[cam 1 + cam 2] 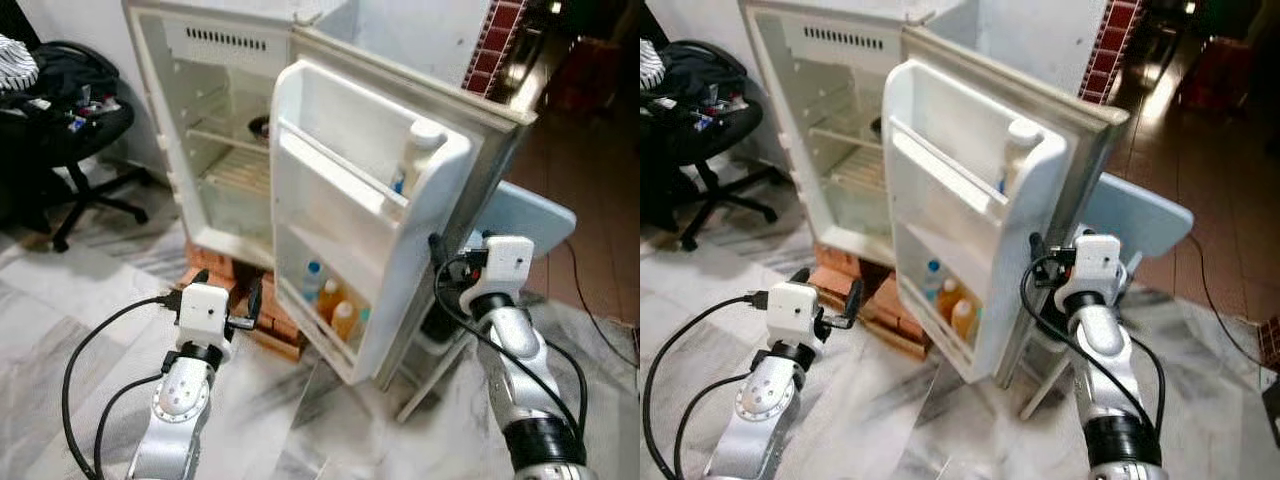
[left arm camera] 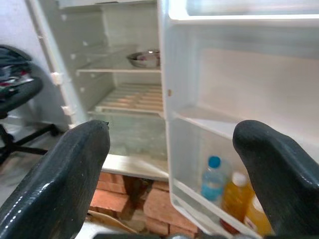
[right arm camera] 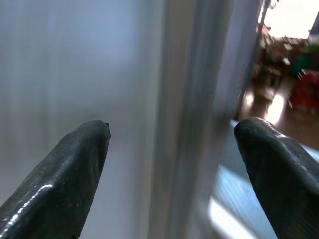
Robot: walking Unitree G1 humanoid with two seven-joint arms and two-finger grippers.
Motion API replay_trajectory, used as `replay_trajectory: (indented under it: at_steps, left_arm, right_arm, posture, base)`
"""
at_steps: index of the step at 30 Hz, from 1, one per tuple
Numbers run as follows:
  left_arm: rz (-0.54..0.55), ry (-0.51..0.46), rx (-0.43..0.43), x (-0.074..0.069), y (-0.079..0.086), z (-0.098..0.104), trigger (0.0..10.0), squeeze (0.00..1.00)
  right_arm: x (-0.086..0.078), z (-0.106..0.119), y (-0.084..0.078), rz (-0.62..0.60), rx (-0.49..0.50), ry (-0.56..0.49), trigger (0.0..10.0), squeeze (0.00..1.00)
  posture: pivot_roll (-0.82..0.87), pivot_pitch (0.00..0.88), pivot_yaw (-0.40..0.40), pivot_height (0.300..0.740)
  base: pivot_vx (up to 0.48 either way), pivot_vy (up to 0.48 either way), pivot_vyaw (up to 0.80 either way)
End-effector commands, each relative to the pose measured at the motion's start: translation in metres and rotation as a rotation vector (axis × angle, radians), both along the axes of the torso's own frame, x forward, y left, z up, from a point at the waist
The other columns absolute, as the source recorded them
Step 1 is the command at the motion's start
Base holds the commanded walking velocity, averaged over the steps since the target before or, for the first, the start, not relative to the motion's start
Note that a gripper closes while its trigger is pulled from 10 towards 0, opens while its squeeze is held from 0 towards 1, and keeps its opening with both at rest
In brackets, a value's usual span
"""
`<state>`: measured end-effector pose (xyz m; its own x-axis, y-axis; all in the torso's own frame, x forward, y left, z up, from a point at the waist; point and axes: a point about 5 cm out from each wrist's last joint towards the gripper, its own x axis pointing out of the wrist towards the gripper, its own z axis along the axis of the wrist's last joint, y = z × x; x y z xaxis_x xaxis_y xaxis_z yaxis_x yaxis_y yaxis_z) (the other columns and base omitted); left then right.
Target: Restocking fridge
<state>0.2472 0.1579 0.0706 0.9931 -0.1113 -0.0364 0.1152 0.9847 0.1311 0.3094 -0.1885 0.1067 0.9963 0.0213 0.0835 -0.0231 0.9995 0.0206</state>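
The left gripper (image 1: 228, 296) hangs low before the open fridge (image 1: 215, 140), its fingers (image 2: 60, 184) spread wide and holding nothing. The right gripper (image 1: 1050, 258) is up at the outer edge of the door (image 1: 970, 210), fingers (image 3: 60, 179) also spread and empty, with the door's edge running between them — the wrist view is blurred, so contact with the door cannot be told for sure.

So far the fridge stands open, which looks like the first step done. The door's lower shelf holds a blue-capped bottle (image 1: 313, 281) and two orange bottles (image 1: 336, 306) side by side; the top shelf holds a white bottle (image 1: 418, 155). Inside, a metal bowl (image 2: 144, 59) sits on the upper shelf, while the wire shelf (image 2: 132, 98) below it is bare.

Most of the work seems left. Neither gripper carries an item — and no stock waiting to go in can be made out near the robot. A pale blue table (image 1: 1135, 215) stands behind the door and a black chair (image 1: 70, 130) sits off to the robot's left. The fridge rests on bricks (image 1: 262, 310) over the marble floor (image 1: 330, 430).
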Motion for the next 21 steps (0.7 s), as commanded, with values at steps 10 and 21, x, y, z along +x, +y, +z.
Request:
replay_trajectory:
  at_steps: [10,21]
  left_arm:
    - [0.042,0.117,0.004,-0.029,0.01,-0.018,10.0,0.0]
    - [-0.017,0.232,-0.016,-0.055,0.009,-0.029,10.0,0.0]
  right_arm:
    - [0.01,0.0,-0.015,-0.025,-0.016,0.031,10.0,0.0]
    - [0.031,0.041,0.03,0.473,0.426,-0.055,10.0,0.0]
  posture:
    - [0.1,0.0,-0.06,0.74]
    - [0.12,0.0,-0.06,0.74]
  base:
    - [0.0,0.0,0.0]
    - [0.0,0.0,0.0]
